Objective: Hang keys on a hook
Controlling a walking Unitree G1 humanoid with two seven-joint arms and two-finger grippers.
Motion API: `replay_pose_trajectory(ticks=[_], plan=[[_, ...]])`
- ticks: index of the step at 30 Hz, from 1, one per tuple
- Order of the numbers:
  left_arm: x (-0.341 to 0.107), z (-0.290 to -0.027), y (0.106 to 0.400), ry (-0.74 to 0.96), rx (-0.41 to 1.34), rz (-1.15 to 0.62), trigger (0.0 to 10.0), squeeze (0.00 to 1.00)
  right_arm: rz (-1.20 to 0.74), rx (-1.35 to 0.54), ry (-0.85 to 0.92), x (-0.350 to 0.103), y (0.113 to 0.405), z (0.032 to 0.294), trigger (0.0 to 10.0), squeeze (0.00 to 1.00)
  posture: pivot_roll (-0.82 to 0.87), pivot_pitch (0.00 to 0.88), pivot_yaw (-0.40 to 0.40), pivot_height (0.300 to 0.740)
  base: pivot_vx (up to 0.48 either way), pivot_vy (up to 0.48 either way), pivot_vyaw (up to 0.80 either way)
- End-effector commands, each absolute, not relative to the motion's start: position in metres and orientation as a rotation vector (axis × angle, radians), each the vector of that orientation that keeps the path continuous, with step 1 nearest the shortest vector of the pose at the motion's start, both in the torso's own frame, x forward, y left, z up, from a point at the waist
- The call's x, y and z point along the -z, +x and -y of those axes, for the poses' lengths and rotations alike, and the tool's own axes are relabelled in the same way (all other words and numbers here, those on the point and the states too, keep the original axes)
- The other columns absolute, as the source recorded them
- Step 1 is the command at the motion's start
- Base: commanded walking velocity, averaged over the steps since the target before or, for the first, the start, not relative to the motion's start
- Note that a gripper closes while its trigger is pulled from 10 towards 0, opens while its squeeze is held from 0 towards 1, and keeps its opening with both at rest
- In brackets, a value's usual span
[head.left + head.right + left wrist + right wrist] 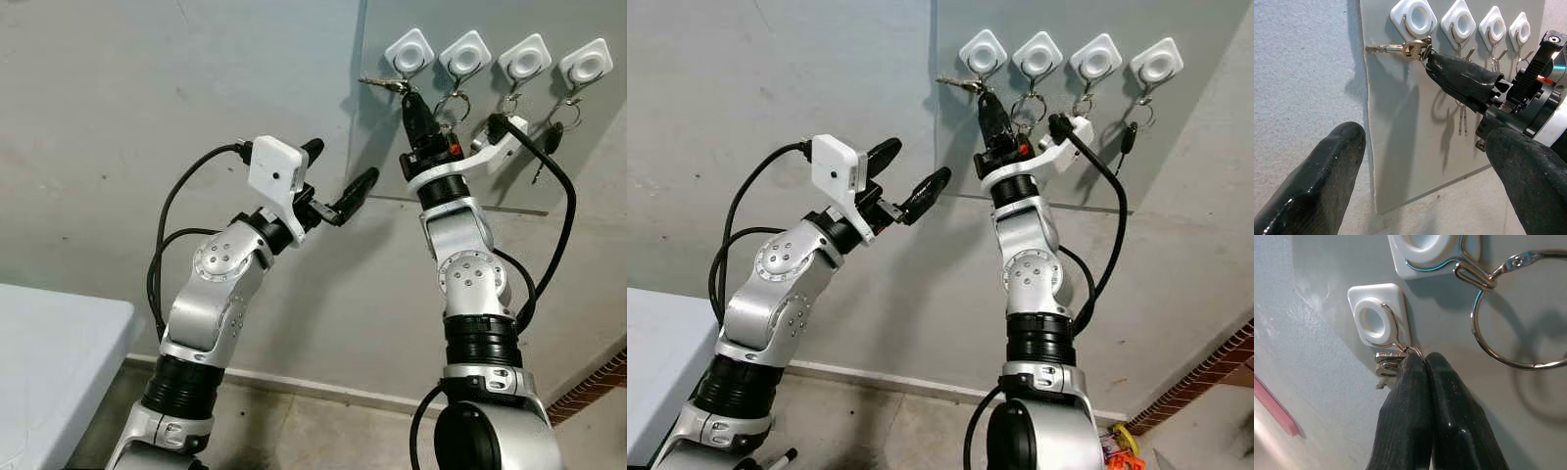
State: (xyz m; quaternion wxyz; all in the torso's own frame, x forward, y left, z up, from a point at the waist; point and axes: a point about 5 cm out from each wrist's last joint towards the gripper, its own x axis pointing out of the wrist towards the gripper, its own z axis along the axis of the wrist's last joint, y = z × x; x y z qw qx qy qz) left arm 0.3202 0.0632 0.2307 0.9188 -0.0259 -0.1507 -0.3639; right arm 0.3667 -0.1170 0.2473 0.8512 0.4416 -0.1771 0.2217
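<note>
Right wrist view: right pincer [1422, 363] clamped on keys [1390, 363] at the hook [1393, 333].

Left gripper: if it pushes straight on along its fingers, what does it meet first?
Probably the right gripper, shut on the keys at the leftmost hook. The open left gripper points toward it and the grey board behind. Depth is unclear; it might pass below and meet the board.

A pale grey plastered wall [147, 88] fills most of the scene. At seven o'clock the corner of a white table [49, 362] juts in. A tiled floor [294, 431] lies at six o'clock, and red brickwork [1205, 392] shows at four o'clock.
</note>
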Motion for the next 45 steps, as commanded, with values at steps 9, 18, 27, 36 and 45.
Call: replay_pose_trajectory(ticks=[9,18,27,36,45], plan=[[-0.236,-0.065,0.319,-0.052,0.744,0.324,10.0,0.00,0.391,-0.527,0.898,-0.260,0.368,0.110,10.0,1.00,-0.02,0.000,0.038,0.740,0.000,0.000,0.00],[-0.237,-0.066,0.321,-0.057,0.735,0.323,10.0,0.00,0.386,-0.525,0.917,-0.257,0.369,0.112,10.0,1.00,-0.02,0.000,0.037,0.740,0.000,0.000,0.00],[-0.237,-0.066,0.321,-0.057,0.737,0.322,10.0,0.00,0.378,-0.502,0.913,-0.255,0.370,0.113,10.0,0.00,-0.02,0.000,0.039,0.740,0.000,0.000,0.00],[-0.237,-0.066,0.321,-0.057,0.735,0.321,10.0,0.00,0.424,-0.508,0.882,-0.254,0.366,0.115,10.0,0.00,-0.02,0.000,0.041,0.740,0.000,0.000,0.00],[-0.233,-0.068,0.320,-0.053,0.701,0.320,10.0,0.00,0.377,-0.584,0.598,-0.225,0.344,0.105,10.0,0.00,-0.02,0.000,0.035,0.740,0.000,0.000,0.00]])
